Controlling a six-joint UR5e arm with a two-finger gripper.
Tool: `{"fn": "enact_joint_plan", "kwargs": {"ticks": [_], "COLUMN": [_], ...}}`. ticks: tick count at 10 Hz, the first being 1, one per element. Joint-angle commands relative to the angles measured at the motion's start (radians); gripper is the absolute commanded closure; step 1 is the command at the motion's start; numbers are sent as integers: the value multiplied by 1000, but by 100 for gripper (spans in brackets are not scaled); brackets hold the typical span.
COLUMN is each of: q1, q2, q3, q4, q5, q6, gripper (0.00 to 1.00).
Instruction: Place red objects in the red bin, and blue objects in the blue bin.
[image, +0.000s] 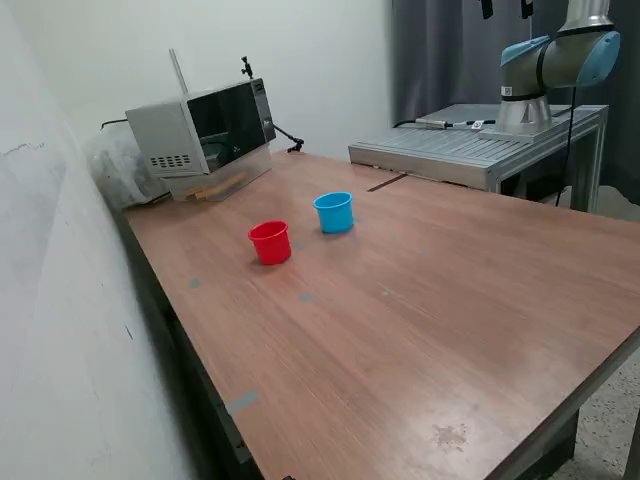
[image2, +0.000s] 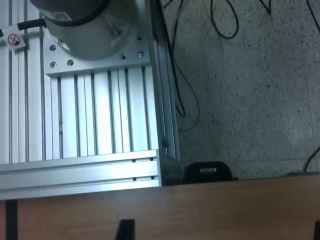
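The red bin (image: 270, 242), a small red cup, stands upright on the wooden table (image: 420, 300), towards the exterior view's left. The blue bin (image: 334, 212), a light-blue cup, stands just beyond it to the exterior view's right. No red or blue cubes show in either view. My gripper (image: 507, 8) is high at the top edge of the exterior view, above the arm's base and far from both cups. Only its two dark fingertips show, set apart with nothing between them. In the wrist view the gripper (image2: 220, 231) shows as two widely spaced fingertips (image2: 125, 230) over the table edge.
A grey microwave-like box (image: 205, 135) sits at the table's far left corner. The arm's base (image: 545, 70) stands on a ribbed aluminium plate (image: 470, 150) (image2: 95, 125) behind the table. Cables (image2: 175, 75) lie on the speckled floor. A white wall runs along the exterior view's left.
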Motion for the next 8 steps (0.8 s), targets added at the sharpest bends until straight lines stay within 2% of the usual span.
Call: {"fn": "enact_joint_plan", "kwargs": {"ticks": [1,8], "q1": [-2,-8], "q2": [-6,-6], "q3": [7,6], "q4": [7,7], "q5": [0,0], "q6": [-1,-3], "gripper": [0,0]}}
